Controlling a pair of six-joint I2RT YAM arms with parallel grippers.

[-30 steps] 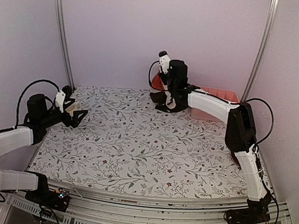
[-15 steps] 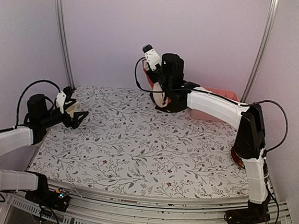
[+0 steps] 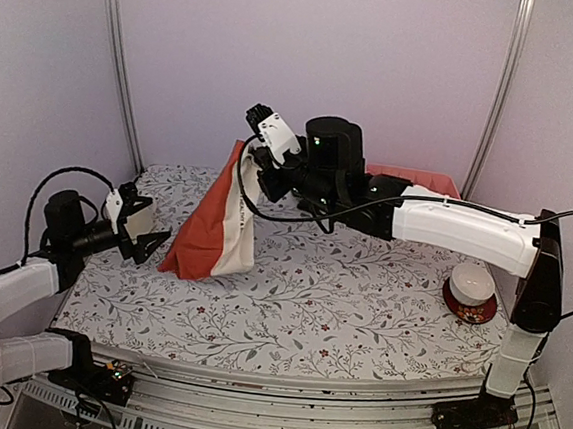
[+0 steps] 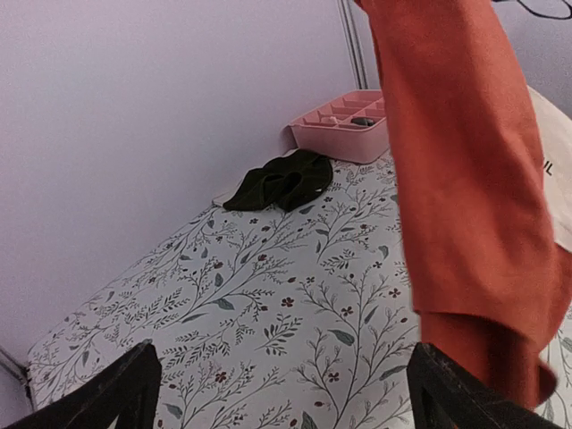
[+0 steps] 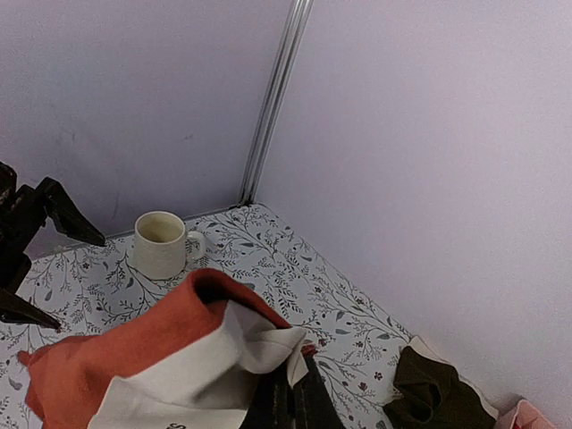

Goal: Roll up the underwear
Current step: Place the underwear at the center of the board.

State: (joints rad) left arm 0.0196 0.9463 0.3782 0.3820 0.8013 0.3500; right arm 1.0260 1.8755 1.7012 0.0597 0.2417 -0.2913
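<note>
While the right pincer point(image 3: 251, 163) pinches the top edge of the red and white underwear point(image 3: 210, 233), the garment hangs from it in a long limp drape over the left part of the table point(image 3: 357, 321), its lower end hanging in the air above the flowered cover. It looks light and soft, with no stiffness of its own, sagging into folds under its own weight. It is neither fragile nor likely to slip from a firm pinch. A hem or corner seems the best place to hold it, and a free edge once it lies flat. The left pincer point(image 3: 149, 241), fingers spread and holding nothing, is held well above the table just beside the hanging cloth's lower left corner, not touching it. Dark underwear point(image 4: 281, 179) lies crumpled at the far edge, just beside the pink tray point(image 4: 344, 134), well apart from the left pincer.
</note>
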